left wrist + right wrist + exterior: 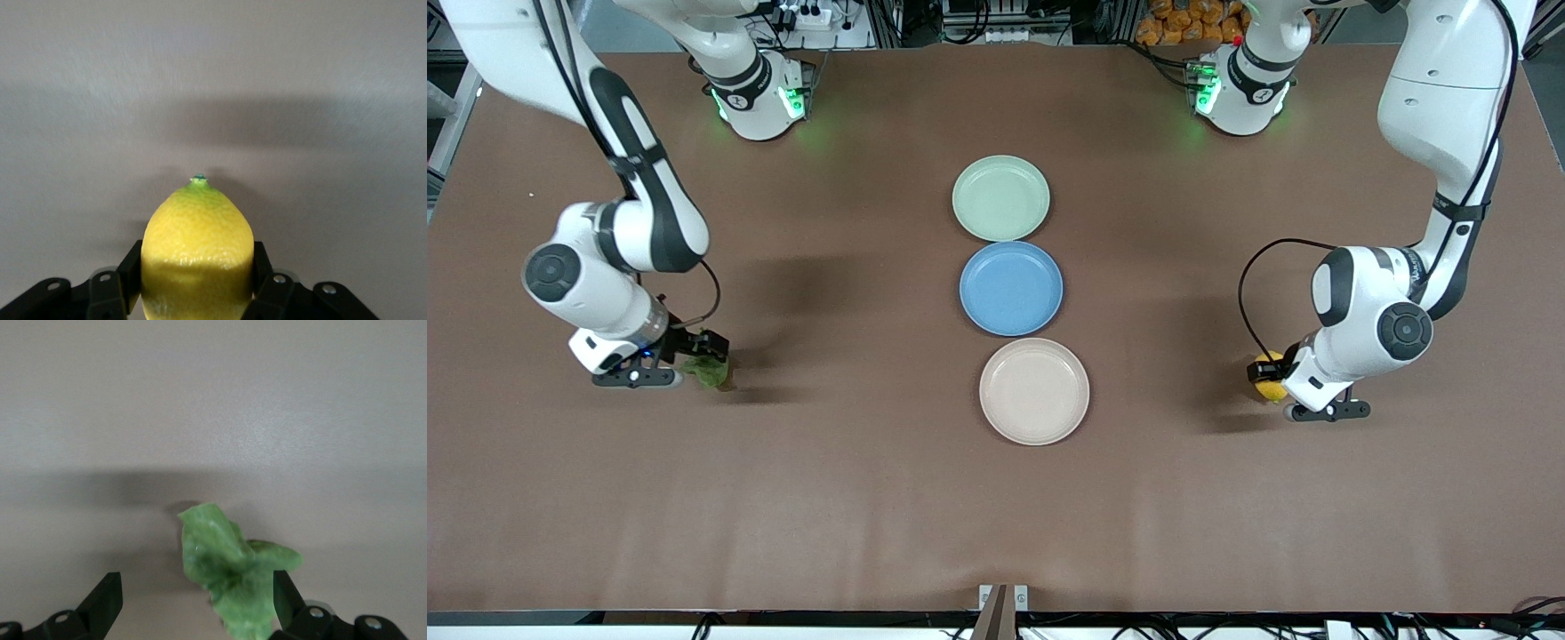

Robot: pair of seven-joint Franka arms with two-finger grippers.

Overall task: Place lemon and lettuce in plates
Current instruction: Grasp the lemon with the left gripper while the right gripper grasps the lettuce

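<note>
Left tool (197,293) clamping lemon (197,257), lettuce (233,577) between wide right tool (193,607)

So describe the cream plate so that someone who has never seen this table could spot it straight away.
Three round plates lie in a row down the middle of the brown table. The cream plate is the end one nearest the front camera, next to the blue plate. It alone is beige; the green plate lies nearest the robots' bases.

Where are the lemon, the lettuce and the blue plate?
lemon (197,257): left wrist view, middle of its yellow skin.
lettuce (230,570): right wrist view, middle of the wrinkly leaf.
blue plate (1011,288): front view, its bare middle.
</note>
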